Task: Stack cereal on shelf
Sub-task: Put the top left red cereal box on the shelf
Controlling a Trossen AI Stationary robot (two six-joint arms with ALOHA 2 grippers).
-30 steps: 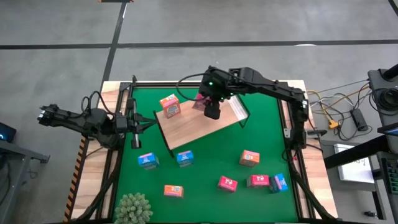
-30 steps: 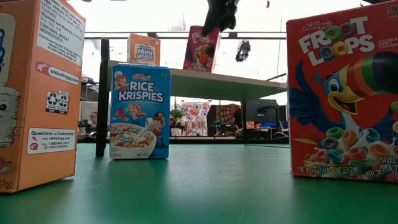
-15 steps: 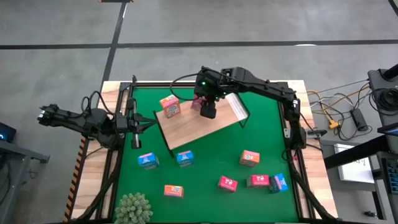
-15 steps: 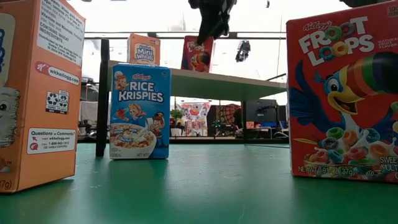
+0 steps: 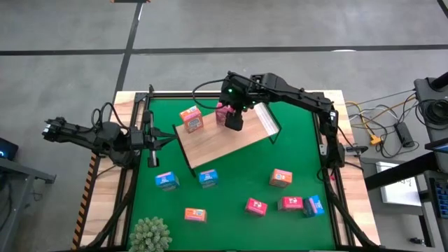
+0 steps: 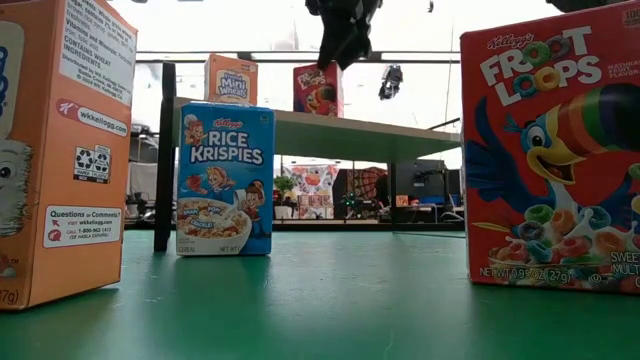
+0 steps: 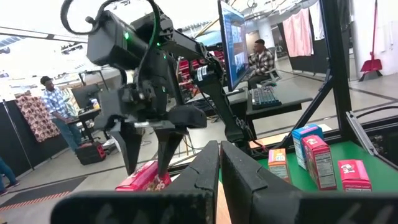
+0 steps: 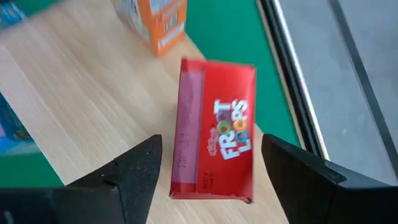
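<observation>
The shelf (image 5: 224, 143), a light-wood board with a dark frame, stands raised over the green mat. An orange cereal box (image 5: 190, 119) and a pink-red cereal box (image 8: 214, 155) stand upright on it, bottoms on the wood. My right gripper (image 8: 211, 146) hangs just above the pink-red box (image 6: 318, 88). It is open, one finger (image 8: 134, 171) on each side of the box top with a small gap at each. My left gripper (image 7: 219, 168) waits shut, raised over the table's left edge (image 5: 155, 137).
More cereal boxes stand on the mat nearer the front: two blue (image 5: 166, 180) (image 5: 208, 178), two orange (image 5: 280, 178) (image 5: 195, 214), and a pink and blue group (image 5: 290, 203) at the right. A fuzzy green plant (image 5: 150, 234) sits at the front left. People are beyond the table (image 7: 258, 53).
My right gripper has carried the pink-red box a little toward the table's left, over the shelf. The box, tilted and held clear a second ago, now stands upright on the wood. The fingers have spread and let go of it.
</observation>
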